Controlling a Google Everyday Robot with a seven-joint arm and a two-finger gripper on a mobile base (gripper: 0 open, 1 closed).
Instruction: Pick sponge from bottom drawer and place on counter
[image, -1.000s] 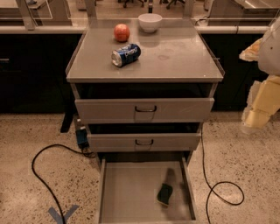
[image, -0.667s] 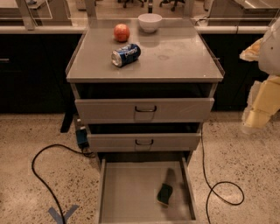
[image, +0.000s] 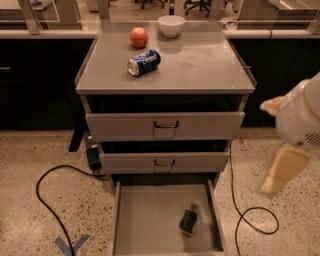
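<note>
At bottom centre, the small dark green rectangular sponge (image: 188, 222) lies in the open grey metal bottom drawer (image: 147, 215). Mid-right hangs the pale tool (image: 285, 167), open or closed I cannot tell. Farther up, the flat grey metal surface (image: 205, 67) bears a blue soda can (image: 143, 63).

The sponge (image: 188, 222) is dark green with a blackish side, on the plain grey floor of the bottom drawer (image: 145, 220). The matte grey desk (image: 200, 65) carries a blue-and-white soda can (image: 143, 63), a red-orange apple (image: 139, 37) and a white bowl (image: 171, 25). The cream-yellow end effector (image: 282, 172) hangs at the right edge. The floor (image: 30, 150) is speckled beige.
</note>
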